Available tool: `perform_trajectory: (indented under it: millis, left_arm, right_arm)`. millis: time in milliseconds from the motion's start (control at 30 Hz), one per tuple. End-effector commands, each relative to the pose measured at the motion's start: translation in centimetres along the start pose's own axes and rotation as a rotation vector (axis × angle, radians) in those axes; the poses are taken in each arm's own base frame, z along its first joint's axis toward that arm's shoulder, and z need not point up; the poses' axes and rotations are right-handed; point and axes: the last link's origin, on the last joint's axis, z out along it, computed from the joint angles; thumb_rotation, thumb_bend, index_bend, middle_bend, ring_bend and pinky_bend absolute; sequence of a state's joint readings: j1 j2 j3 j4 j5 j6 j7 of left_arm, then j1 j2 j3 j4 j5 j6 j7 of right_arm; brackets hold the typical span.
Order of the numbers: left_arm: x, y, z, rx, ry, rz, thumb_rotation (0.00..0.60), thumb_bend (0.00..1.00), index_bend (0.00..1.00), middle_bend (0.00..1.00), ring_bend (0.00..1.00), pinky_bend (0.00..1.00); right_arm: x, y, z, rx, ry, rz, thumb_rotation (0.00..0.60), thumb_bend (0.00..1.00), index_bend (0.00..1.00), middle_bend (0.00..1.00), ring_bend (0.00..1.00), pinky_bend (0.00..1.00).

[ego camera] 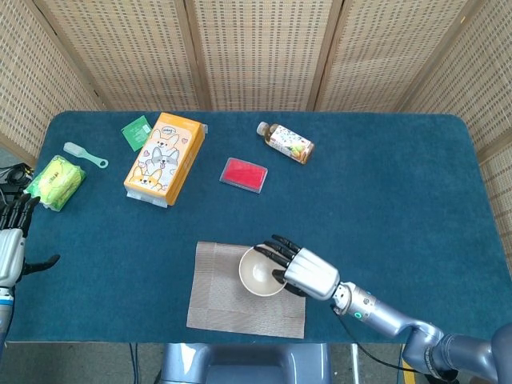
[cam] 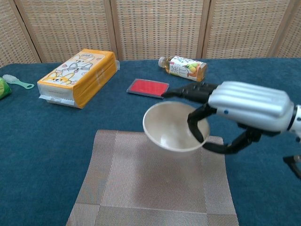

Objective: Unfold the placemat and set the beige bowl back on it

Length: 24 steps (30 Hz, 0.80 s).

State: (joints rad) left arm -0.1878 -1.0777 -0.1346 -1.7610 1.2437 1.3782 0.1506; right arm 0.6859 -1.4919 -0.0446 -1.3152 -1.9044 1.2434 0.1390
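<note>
My right hand grips the beige bowl by its right rim, one finger inside and the thumb beneath. The bowl hangs tilted above the placemat. The grey-brown woven placemat lies near the table's front edge. My left hand sits at the far left edge of the head view, away from the mat, its fingers apart and nothing in it.
At the back stand an orange tissue box, a red flat case, a lying drink bottle, a green sachet, a small brush and a green packet. The blue tablecloth spreads to the right.
</note>
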Motion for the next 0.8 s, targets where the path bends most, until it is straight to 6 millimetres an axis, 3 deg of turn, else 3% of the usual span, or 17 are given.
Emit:
perform_trajectory:
  millis: [33,167,300,600,800]
  left_arm:
    - [0.0,0.0,0.0,-0.001,0.0,-0.001,0.6,0.0,0.0,0.0,0.0,0.0]
    - [0.0,0.1,-0.1,-0.004,-0.001,-0.002,0.6,0.0,0.0,0.0,0.0,0.0]
    - [0.1,0.1,-0.1,-0.003,0.002,-0.004,0.6,0.0,0.0,0.0,0.0,0.0]
    - [0.0,0.0,0.1,0.005,-0.009,0.001,0.6,0.0,0.0,0.0,0.0,0.0]
    - [-0.2,0.0,0.2,0.008,-0.017,0.004,0.6,0.0,0.0,0.0,0.0,0.0]
  right_arm:
    - [2.5,3.2,0.0,-0.098,0.068,-0.039,0.6,0.61,0.71,0.0,0.0,0.0]
    - [4.1,8.7,0.4,-0.309,0.069,-0.067,0.6,0.61,0.71,0.0,0.0,0.0]
    - [3.9,13.3,0.3,-0.5,0.022,-0.013,0.6,0.61,0.72,0.0,0.0,0.0]
    - [1.2,17.6,-0.6,-0.714,-0.073,0.041,0.6,0.61,0.72,0.0,0.0,0.0]
    - [0.0,18.8,-1.3,-0.771,-0.106,0.055,0.6,0.61,0.69,0.0,0.0,0.0]
